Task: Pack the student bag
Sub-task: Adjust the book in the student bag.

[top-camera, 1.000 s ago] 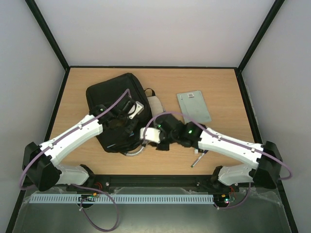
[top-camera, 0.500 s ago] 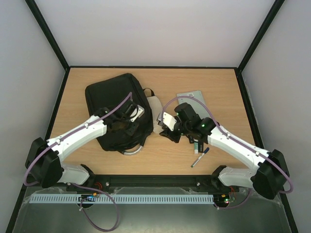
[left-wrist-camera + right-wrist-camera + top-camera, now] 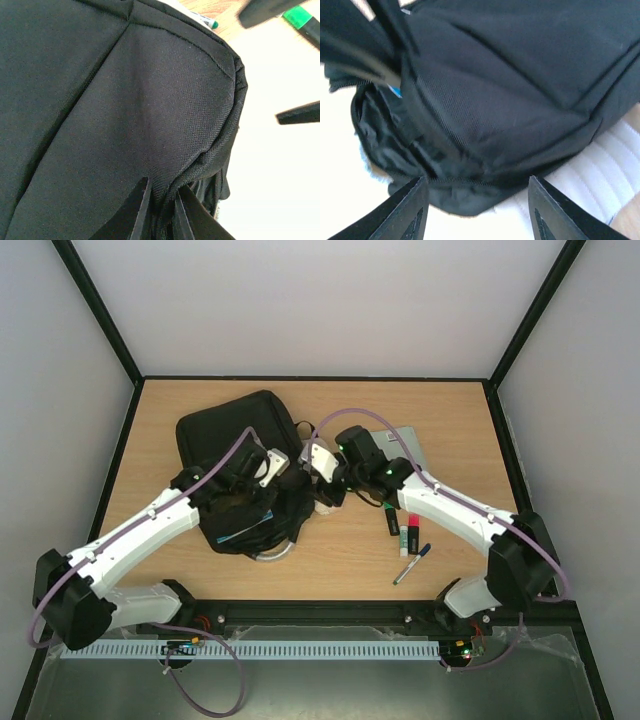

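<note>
The student bag (image 3: 235, 430) lies on the left half of the bench (image 3: 450, 410), its far end towards the back left corner and its near end slumped towards the middle. A grey loop handle (image 3: 272, 553) curls out from under its near edge.

The left arm reaches in from the near left. The left gripper (image 3: 161, 187) is almost closed, with a fold of the bag's black fabric pinched between its two fingers. In the left wrist view the cloth fills most of the picture, with bare bench at the right.

The right arm comes across from the near right to the bag's right side. The right gripper (image 3: 476, 182) stands wide, and its two fingers (image 3: 415, 210) frame the rumpled, zippered edge of the bag. I cannot tell whether they touch it. A white ribbed cloth (image 3: 605, 160) lies just beside the bag, under that edge.

A flat grey notebook (image 3: 412, 443) lies right of the middle, partly hidden by the right arm. Nearer, a black marker (image 3: 390, 522) and a pink highlighter (image 3: 412, 533) lie side by side. A blue-capped pen (image 3: 411, 565) lies just near of them, tilted.
</note>
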### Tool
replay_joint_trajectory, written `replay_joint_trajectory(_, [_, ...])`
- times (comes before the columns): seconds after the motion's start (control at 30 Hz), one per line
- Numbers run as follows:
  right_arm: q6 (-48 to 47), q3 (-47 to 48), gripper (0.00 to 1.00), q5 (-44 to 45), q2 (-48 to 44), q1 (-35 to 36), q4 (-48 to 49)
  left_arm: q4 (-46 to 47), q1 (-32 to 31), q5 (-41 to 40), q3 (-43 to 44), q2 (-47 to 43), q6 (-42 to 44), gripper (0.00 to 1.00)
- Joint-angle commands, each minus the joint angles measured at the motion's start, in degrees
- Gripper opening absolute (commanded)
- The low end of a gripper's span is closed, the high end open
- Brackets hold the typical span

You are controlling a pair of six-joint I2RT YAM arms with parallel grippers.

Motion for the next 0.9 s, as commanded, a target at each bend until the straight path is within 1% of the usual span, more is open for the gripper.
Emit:
replay_joint_trajectory(0.0, [0.1,5.5,0.55,-5.7,3.9,-0.1,2.6,1.7,0.0,2.1,-0.9,-3.4,0.4,0.13])
replay_joint_trajectory(0.23, [-1.0,8.2,0.58,-10.5,8.0,0.0,3.0,0.9,0.1,1.1,-0.8,-5.9,0.3,0.14])
replay_joint_trajectory(0.3, [-1.6,8.8,0.58,-12.4,9.2,0.0,2.2,0.8,0.2,0.6,-0.8,-6.2,0.3,0.14])
replay_joint_trajectory(0.33, [-1.6,9.2,0.56,-13.1,9.8,0.0,1.8,0.8,0.2,0.3,-0.7,-6.3,0.3,0.13])
replay_joint_trajectory(0.4, [0.0,9.4,0.49,-13.1,10.9,0.1,2.5,0.8,0.2,0.3,-0.5,-6.3,0.4,0.13])
replay_joint_trajectory(0.47, [2.4,9.5,0.42,-10.6,11.6,0.1,4.7,0.8,0.3,0.3,-0.1,-6.4,0.4,0.12])
replay_joint_trajectory(0.53, [4.5,9.6,0.30,-7.1,12.1,0.1,7.2,0.7,0.3,-0.2,0.3,-6.6,0.5,0.11])
replay_joint_trajectory(0.6, [5.4,9.9,0.19,-5.2,12.4,0.1,8.5,0.3,0.3,-0.8,0.9,-6.7,0.5,0.12])
replay_joint_trajectory(0.7, [6.5,10.0,0.05,-4.3,12.4,0.1,9.6,-0.8,0.4,-1.8,1.8,-6.7,0.6,0.20])
replay_joint_trajectory(0.73, [6.9,9.9,0.02,-3.9,12.5,0.1,9.9,-1.1,0.4,-2.5,2.0,-6.7,0.4,0.24])
replay_joint_trajectory(0.77, [7.2,9.8,0.01,-3.4,12.5,0.1,10.3,-1.5,0.4,-3.5,2.3,-6.8,0.1,0.30])
replay_joint_trajectory(0.8, [7.6,9.8,0.01,-3.0,12.5,0.1,10.6,-2.0,0.4,-4.7,2.4,-6.8,-0.3,0.39])
replay_joint_trajectory(0.83, [8.0,9.8,0.01,-2.7,12.7,0.1,10.9,-2.5,0.4,-5.7,3.0,-6.8,-0.9,0.45])
replay_joint_trajectory(0.87, [8.4,10.1,0.01,-2.2,12.9,0.0,10.9,-3.2,0.4,-6.0,3.7,-7.0,-1.3,0.47])
